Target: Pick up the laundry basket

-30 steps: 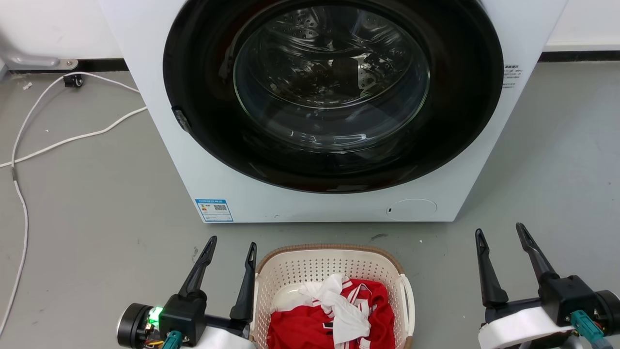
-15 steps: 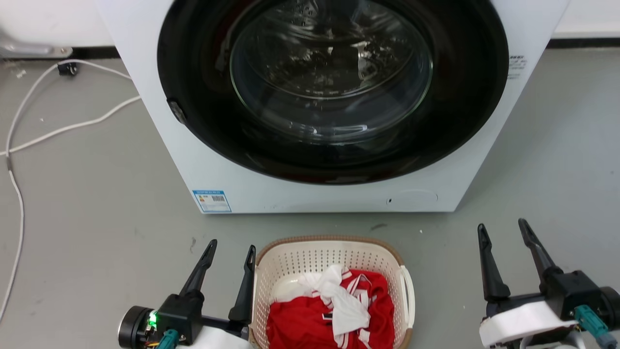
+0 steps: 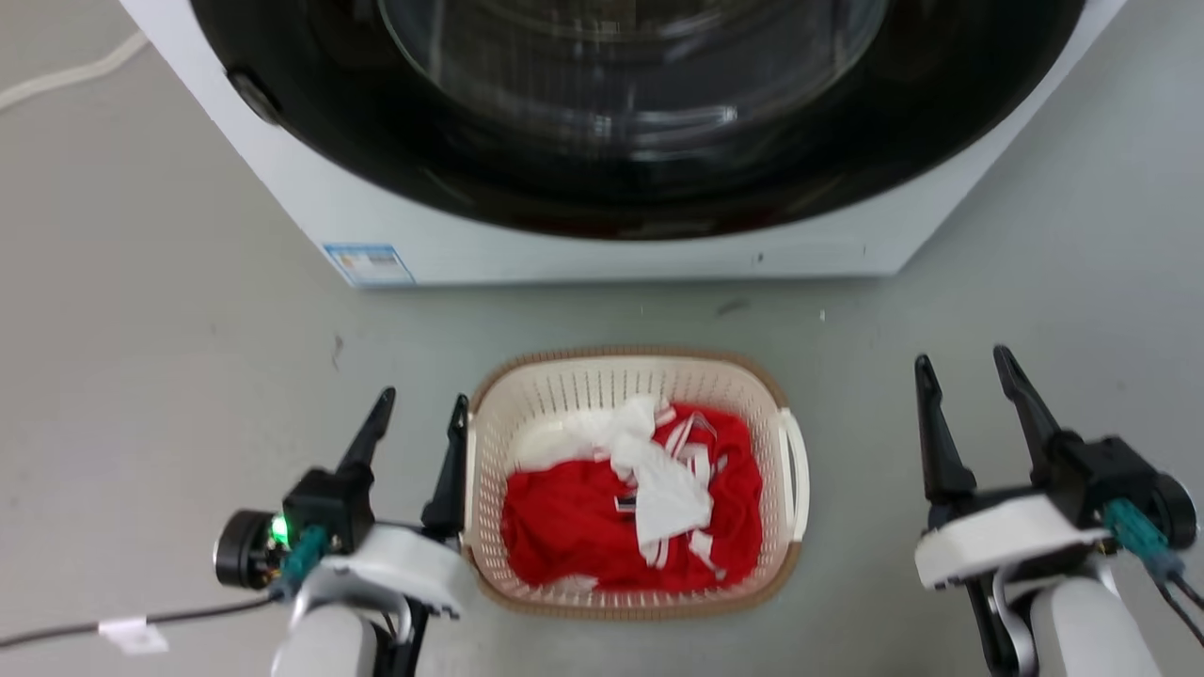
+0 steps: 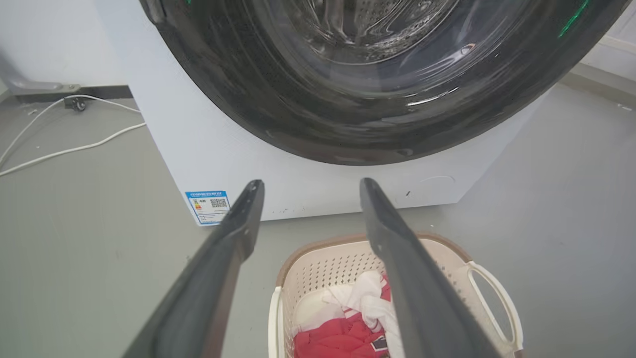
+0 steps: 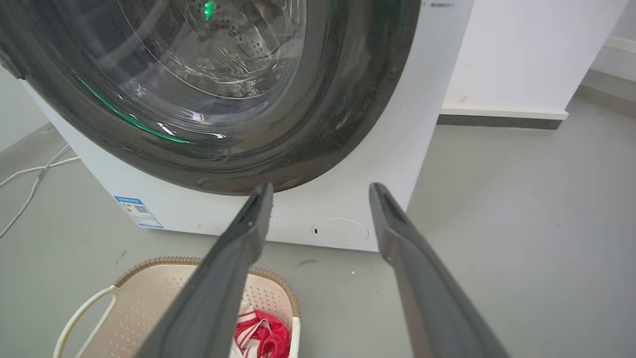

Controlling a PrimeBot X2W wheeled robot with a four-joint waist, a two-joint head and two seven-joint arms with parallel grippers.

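Flanking laundry basket (image 3: pixel 602 381): left hand (image 3: pixel 423 399), right hand (image 3: pixel 962 357) spread.

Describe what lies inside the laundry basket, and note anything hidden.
In the laundry basket lies a red garment with white cloth crumpled on top. Whatever is beneath the clothes is covered.
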